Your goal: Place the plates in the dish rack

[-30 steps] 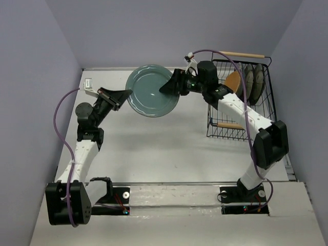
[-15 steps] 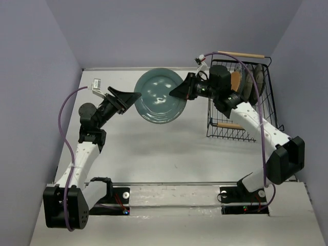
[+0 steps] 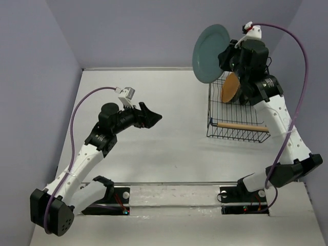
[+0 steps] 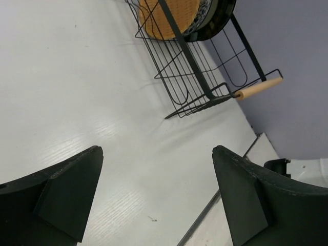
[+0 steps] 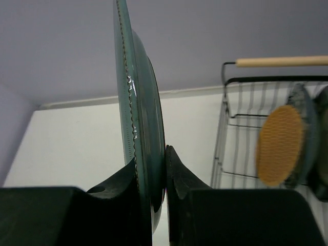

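— Checking risks. Black wire rectangular dish rack [image 3: 230, 132] sits right on the white table [image 3: 169, 154]; round plain teal plate [image 3: 209, 47] hangs upright above the rack's far left corner.
— Grip?
— Right gripper [image 5: 152, 156] pinched shut on the rim only. Plate may swivel or slip, or knock the smaller orange-tan round plate [image 3: 230, 87] standing in the rack on lowering.
— Left gripper [image 4: 156, 189]?
— Jaws wide open, empty, well apart from everything.

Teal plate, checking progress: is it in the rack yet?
Out. The right gripper holds the plate on edge in the air, clear of the rack.
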`<action>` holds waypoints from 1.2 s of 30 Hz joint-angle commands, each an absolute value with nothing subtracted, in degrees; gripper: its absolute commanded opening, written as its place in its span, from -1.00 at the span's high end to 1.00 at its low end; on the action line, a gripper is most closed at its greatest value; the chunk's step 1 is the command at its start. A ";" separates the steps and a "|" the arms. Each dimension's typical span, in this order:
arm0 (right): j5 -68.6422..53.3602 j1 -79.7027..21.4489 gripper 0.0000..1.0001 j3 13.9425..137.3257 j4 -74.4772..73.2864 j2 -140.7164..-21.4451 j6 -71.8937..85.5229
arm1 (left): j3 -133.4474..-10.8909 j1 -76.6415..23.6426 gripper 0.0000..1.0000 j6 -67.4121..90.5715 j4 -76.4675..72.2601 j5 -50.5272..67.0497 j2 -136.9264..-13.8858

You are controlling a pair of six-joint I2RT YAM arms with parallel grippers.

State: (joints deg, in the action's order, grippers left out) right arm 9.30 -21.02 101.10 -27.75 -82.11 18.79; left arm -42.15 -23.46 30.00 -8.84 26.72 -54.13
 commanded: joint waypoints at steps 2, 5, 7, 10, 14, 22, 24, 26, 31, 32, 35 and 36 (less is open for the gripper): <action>30.83 -19.78 0.86 110.74 -26.54 -85.95 5.90 | -45.79 -27.25 -0.98 22.68 -4.93 23.56 -54.05; 35.68 -19.08 0.87 112.58 -26.72 -89.46 0.98 | -47.19 -30.14 -0.98 20.04 -2.29 21.10 -54.23; 36.47 -18.11 0.86 113.46 -26.72 -91.74 0.62 | -47.63 -31.02 -0.98 18.38 -1.06 19.00 -54.23; 36.65 -16.36 0.86 114.52 -26.72 -94.30 -1.57 | -48.16 -31.99 -0.98 17.49 -0.09 18.11 -54.40; 37.36 -15.73 0.86 115.93 -26.63 -99.13 -3.08 | -48.43 -32.78 -0.98 16.88 -0.09 18.02 -55.28; 34.72 -14.06 0.86 112.68 -24.26 -104.06 -2.99 | -49.13 -32.96 -0.98 16.44 -0.09 18.02 -56.95; 34.72 -14.06 0.86 111.54 -22.34 -105.20 -3.42 | -49.39 -32.96 -0.98 16.26 -0.09 17.49 -57.30; 34.72 -14.06 0.86 110.31 -20.92 -105.99 -3.69 | -49.48 -32.96 -0.98 16.17 1.40 17.06 -57.57; 33.57 -14.06 0.86 110.04 -20.22 -108.28 -2.81 | -49.75 -32.96 -0.98 16.00 1.49 16.61 -58.36; 33.57 -14.06 0.86 109.87 -20.13 -108.63 -2.73 | -49.75 -33.05 -0.98 16.00 1.49 16.61 -58.62; 33.40 -13.54 0.86 108.81 -19.43 -109.68 -2.03 | -49.83 -32.96 -0.98 16.00 1.58 16.44 -59.06; 33.14 -13.54 0.86 107.94 -19.25 -109.77 -1.41 | -49.83 -32.96 -0.98 16.08 1.58 16.44 -59.15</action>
State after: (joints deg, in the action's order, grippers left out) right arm 32.34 -14.13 108.36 -28.38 -110.91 -2.57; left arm -47.07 -32.67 16.99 2.46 16.95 -58.89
